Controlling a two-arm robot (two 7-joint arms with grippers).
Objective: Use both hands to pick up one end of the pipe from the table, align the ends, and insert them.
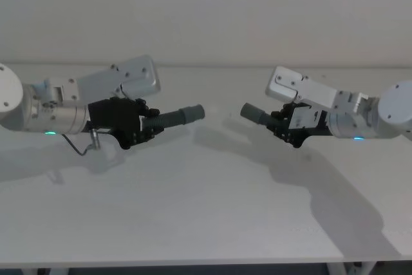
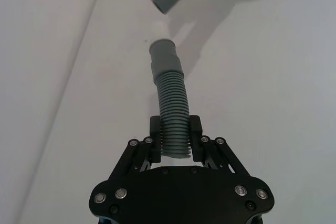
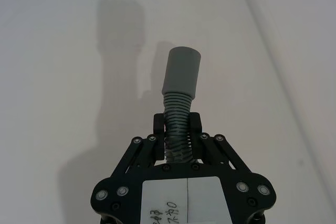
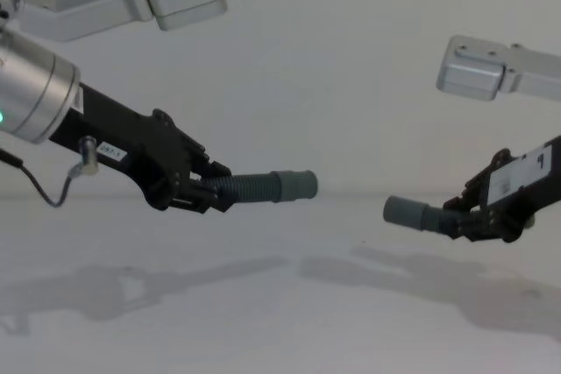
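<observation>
Left gripper (image 1: 152, 123) clamps the left hose piece (image 2: 173, 114) and right gripper (image 1: 278, 125) the right hose piece (image 3: 176, 113), both by the ribbing and above the table (image 1: 206, 210). Left cuff (image 4: 296, 185) faces right cuff (image 4: 405, 212), apart. The light ribbing probably flexes, so holds nearer the cuffs would steady alignment.

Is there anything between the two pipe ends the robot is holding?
No. The gap between the left pipe and the right pipe is just air above the table, seen in the head view.
</observation>
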